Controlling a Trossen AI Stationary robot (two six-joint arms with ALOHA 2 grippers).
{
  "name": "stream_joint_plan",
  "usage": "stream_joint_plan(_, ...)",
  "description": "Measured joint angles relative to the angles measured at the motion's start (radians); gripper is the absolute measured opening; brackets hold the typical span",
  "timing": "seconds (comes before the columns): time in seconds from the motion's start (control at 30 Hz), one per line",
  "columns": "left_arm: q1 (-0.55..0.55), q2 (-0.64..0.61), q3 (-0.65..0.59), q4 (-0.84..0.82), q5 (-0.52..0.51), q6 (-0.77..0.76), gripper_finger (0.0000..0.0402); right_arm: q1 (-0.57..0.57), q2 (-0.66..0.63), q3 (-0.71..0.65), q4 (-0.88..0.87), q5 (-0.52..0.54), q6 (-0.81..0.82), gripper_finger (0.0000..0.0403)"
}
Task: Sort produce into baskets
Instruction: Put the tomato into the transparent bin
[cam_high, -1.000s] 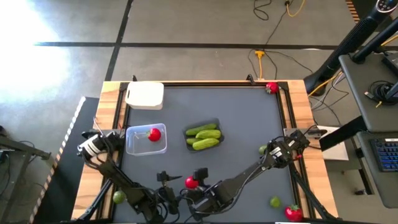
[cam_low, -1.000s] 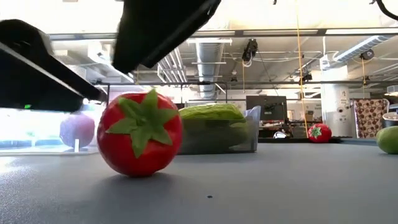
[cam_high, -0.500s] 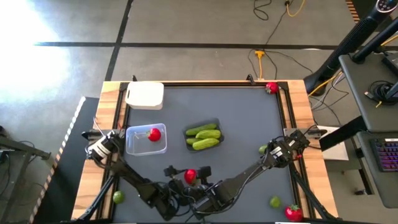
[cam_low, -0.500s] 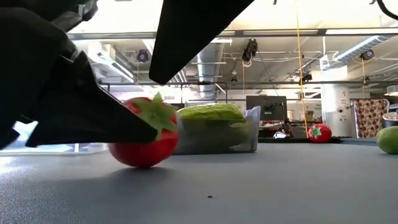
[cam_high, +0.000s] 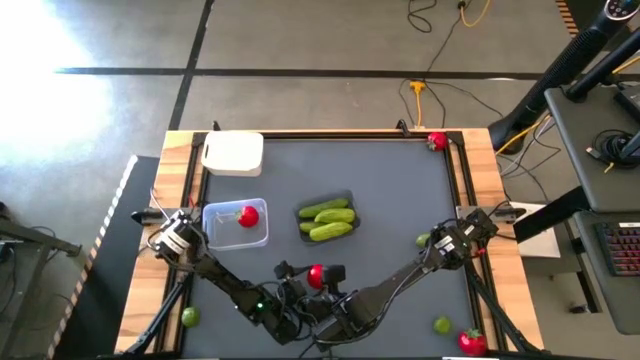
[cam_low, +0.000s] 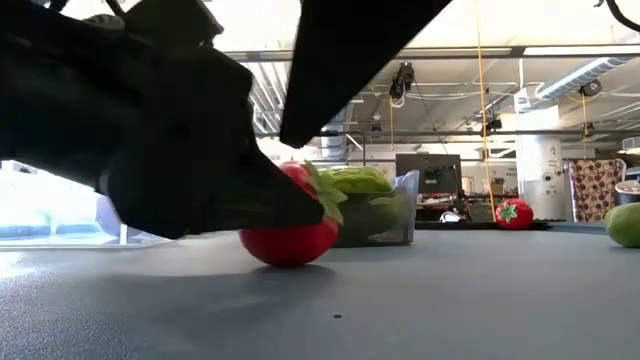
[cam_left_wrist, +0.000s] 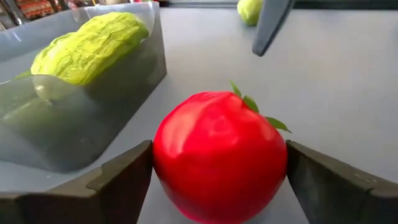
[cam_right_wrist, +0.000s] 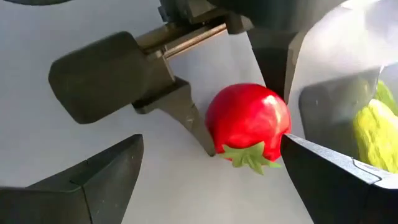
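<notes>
Change: since 1.0 s ago the red fruit has shifted a little away from the table's near edge, toward the dark basket, and the left gripper has come in from the left to straddle it.
Red fruit: on the mat, upright-ish with its green top tilted sideways, between the left gripper's 2 fingers in the left wrist view; in the low view it appears to rest on the table.
Left gripper: spread wide around the fruit, not yet clamped; no clear gap shows at either finger.
Right gripper: hangs above the same fruit, fingers parted and holding nothing.
Meaning for the task: this looks like the start of a pick; judged from the basket contents, the fruit belongs with the other red one.
Clear basket: left of centre, 1 red fruit inside.
Dark basket: mid-table, holding cucumbers, just beyond the gripped-at fruit.
White basket: at the far left corner; contents cannot be seen.
Still loose: limes and, a red fruit at the near right, another at the far right corner.
Hidden: a green item by the right arm's base is partly covered; the low view is mostly blocked by the arms.
</notes>
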Motion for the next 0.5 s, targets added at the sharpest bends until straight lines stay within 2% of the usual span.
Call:
stream_joint_plan(0.17, 0.002, 0.010, 0.000, 0.010, -0.021, 0.009, 0.0287, 0.004, 0.000, 0.000, -0.042, -0.001, 0.030, 0.0370)
stream_joint_plan(0.23, -0.009, -0.017, 0.000, -0.051, -0.015, 0.019, 0.0282, 0.007, -0.002, -0.001, -0.069, -0.002, 0.056, 0.0370)
stream_joint_plan(0.37, -0.053, -0.152, -0.001, -0.254, -0.020, -0.061, 0.0282, 0.014, -0.008, -0.001, -0.118, -0.001, 0.095, 0.0370)
stream_joint_plan(0.5, -0.108, -0.321, 0.000, -0.571, -0.019, -0.155, 0.0281, 0.020, -0.009, -0.001, -0.127, -0.002, 0.105, 0.0370)
